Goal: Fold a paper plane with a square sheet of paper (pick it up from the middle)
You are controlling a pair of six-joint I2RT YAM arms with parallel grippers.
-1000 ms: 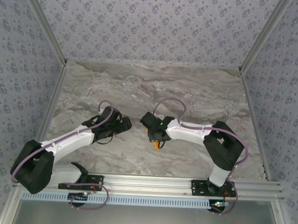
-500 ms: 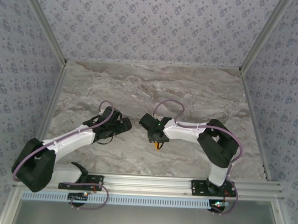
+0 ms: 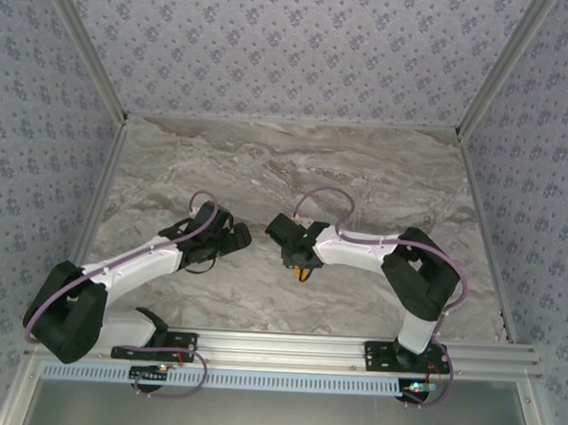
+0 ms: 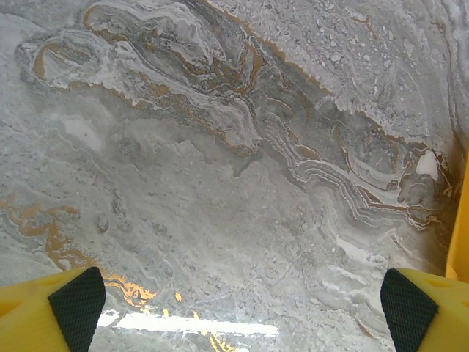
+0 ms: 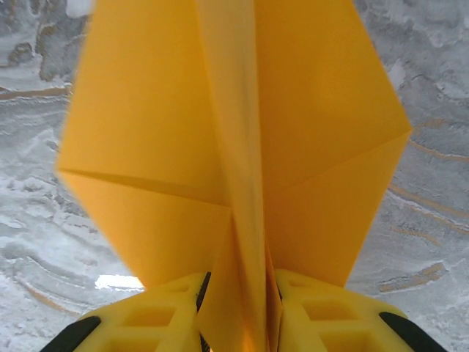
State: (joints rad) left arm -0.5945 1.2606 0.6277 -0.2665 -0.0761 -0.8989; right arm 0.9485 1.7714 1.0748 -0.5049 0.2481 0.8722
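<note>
The right arm's elbow has drawn slightly inward since a second ago. From above, the right gripper (image 3: 301, 263) carries the paper plane (image 3: 303, 273) just right of the left gripper (image 3: 237, 237), above the bare marble table (image 3: 381, 170). In the left wrist view, that gripper's jaws stand wide apart over stone. In the right wrist view, the fingers (image 5: 308, 301) pinch the plane's centre fold, its long axis running straight out from them.

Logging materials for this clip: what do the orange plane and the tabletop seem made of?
The paper plane looks like thin matte paper: crisp creases, layered flaps. The table looks like polished marble or a marble-print laminate, from its veining and glossy glare.
</note>
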